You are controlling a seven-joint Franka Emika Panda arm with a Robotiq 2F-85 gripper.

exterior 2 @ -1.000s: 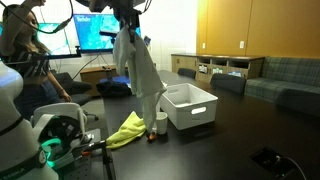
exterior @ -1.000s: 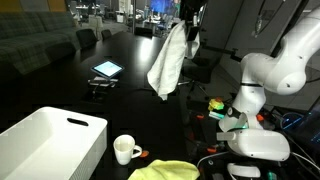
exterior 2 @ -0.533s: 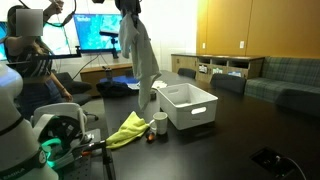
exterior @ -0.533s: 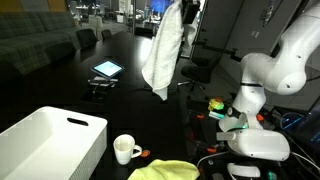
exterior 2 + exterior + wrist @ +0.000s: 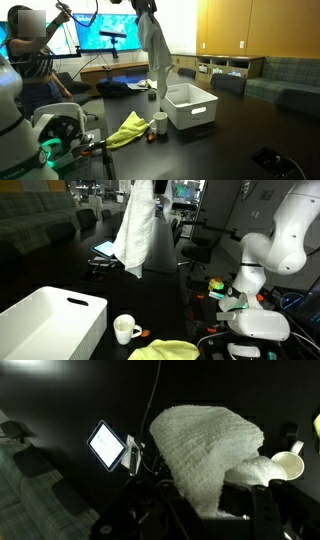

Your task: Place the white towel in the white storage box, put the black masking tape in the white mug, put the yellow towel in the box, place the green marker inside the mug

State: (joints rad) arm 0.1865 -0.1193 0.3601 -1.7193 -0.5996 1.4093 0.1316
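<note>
White towel (image 5: 135,230) hangs full length from the gripper (image 5: 147,7), high over the dark table (image 5: 240,130). Jaws are clamped tight on a pinch of cloth at the top edge, so the rest drapes down in one long fold w/ the bottom hem clear of the tabletop. Probably held this high so the hem clears the wall of the white storage box (image 5: 50,320) on the way in.

In both exterior views the towel doesn't look to be over the box yet: it hangs nearer the tablet (image 5: 107,249), w/ the hem beside the box's near end (image 5: 172,100) rather than above the opening. In the wrist view the cloth bunches right under the camera and hides the fingertips, so the contact itself can't be seen.

White mug (image 5: 124,330) stands upright just beside the box; the yellow towel (image 5: 127,130) lies crumpled on the table next to it, untouched. Green marker & black tape can't be made out for sure.

Judgement: step 1 of 4 is in hand, carry phase. Next it needs a shift across until the cloth is above the opening, then a lower & release. Risk: the long drape catching the rim and ending up half outside.
</note>
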